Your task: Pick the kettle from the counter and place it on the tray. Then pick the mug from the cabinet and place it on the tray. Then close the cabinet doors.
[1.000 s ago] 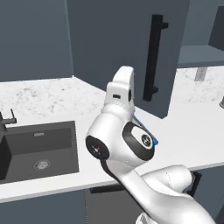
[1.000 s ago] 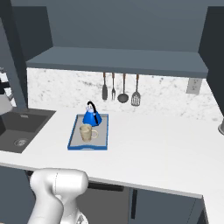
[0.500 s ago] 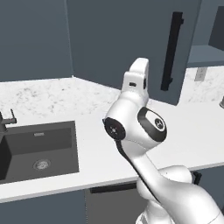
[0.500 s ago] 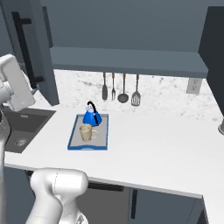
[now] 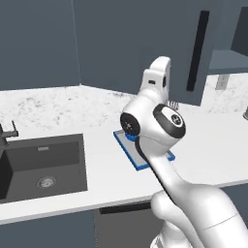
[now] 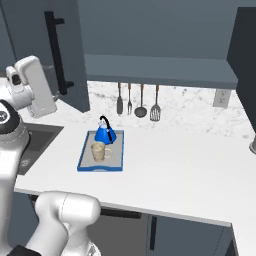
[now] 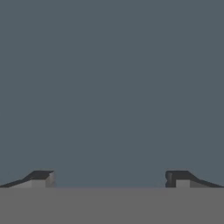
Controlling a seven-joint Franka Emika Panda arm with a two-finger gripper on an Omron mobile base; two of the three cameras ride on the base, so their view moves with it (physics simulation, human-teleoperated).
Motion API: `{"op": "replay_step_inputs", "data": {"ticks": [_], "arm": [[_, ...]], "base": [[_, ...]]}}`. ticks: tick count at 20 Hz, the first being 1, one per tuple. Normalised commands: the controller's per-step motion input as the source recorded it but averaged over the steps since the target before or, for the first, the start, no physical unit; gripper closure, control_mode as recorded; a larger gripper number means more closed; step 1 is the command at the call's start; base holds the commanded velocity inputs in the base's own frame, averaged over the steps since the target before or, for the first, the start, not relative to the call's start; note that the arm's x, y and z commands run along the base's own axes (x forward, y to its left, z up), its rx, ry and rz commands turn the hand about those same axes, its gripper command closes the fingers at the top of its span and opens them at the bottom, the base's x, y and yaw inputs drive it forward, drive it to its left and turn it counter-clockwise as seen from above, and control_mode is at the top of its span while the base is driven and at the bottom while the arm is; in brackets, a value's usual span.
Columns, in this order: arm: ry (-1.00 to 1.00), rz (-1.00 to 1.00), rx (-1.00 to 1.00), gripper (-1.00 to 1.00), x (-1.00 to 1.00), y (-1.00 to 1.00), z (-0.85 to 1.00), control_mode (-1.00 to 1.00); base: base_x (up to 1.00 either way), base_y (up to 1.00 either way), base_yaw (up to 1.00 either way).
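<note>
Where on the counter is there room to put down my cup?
The counter is bare right of the tray, toward the right end, and along its front edge. Between the tray and the sink there's a free strip too. The tray itself is crowded: kettle and mug sit there.

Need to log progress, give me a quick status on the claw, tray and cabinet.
Claw open, empty, facing cabinet door. Kettle and mug on tray. Door not shut. Nothing in the way.
</note>
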Motion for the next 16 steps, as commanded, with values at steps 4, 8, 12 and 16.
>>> {"op": "replay_step_inputs", "data": {"ticks": [4,8,12,16], "arm": [[0.0,-0.05,0.0,-1.0,0.45,-0.5,0.08,-1.0],[0.0,-0.04,0.01,-1.0,0.53,-0.56,0.1,-1.0],[0.01,0.0,0.08,-1.0,0.62,-0.59,0.04,-1.0],[0.0,0.0,0.13,-1.0,0.6,-0.63,0.0,-1.0]], "base": [[0.0,0.0,0.0],[0.0,0.0,0.0],[0.0,0.0,0.0],[0.0,0.0,0.0]]}}
